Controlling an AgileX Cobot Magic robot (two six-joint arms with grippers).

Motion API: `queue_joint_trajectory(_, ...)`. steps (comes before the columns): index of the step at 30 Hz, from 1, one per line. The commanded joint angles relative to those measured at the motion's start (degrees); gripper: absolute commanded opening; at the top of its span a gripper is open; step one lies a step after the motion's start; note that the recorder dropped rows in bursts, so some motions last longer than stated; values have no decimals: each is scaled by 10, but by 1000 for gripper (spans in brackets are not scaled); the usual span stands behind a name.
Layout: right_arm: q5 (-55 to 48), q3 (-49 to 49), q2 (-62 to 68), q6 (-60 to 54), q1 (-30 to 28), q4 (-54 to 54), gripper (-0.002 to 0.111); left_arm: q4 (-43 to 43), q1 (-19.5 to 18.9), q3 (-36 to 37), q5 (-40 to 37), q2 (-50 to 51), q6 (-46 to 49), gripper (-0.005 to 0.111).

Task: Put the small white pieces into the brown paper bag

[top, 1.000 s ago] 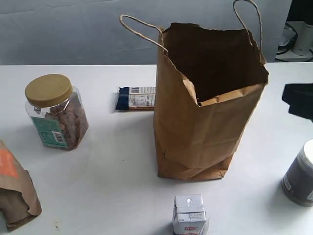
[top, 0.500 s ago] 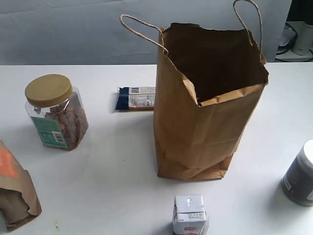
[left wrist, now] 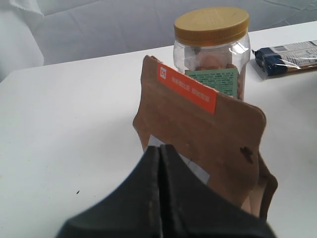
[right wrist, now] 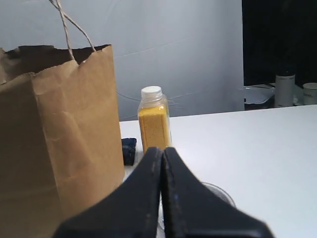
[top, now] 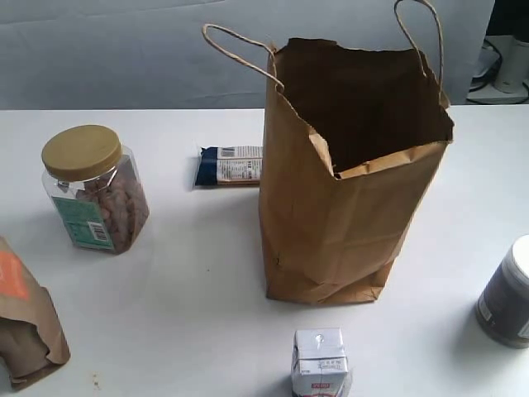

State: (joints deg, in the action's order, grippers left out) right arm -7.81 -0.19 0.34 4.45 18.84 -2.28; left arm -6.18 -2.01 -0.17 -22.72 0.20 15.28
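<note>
The tall brown paper bag (top: 347,182) stands upright and open in the middle of the white table, its two cord handles up; the right wrist view shows its side (right wrist: 54,144). No small white pieces show in any view. My left gripper (left wrist: 161,148) is shut with nothing between its fingers, close in front of the short brown pouch (left wrist: 203,134). Beside the bag, my right gripper (right wrist: 162,151) is shut and empty too. Neither gripper appears in the exterior view.
A nut jar with a yellow lid (top: 92,188) stands at the left, the orange-labelled pouch (top: 25,318) at the lower left. A blue snack bar (top: 229,165) lies behind the bag. A white-and-red carton (top: 321,362) stands in front, a dark jar (top: 506,294) at the right, a yellow-filled bottle (right wrist: 153,121) beyond.
The dark shape of the right arm at the right edge of the exterior view one second ago has left that view. Nothing on the table has moved.
</note>
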Motion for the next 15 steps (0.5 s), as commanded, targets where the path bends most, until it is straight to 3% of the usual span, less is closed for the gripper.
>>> queue_joint_trajectory(1,3,2,-3,-26,-11,-4,0,-5,5,2,4,-2,-1,0)
queue_joint_trajectory(15,0,2,-3,-36,-12,-5,0,-5,5,2,4,-2,-1,0)
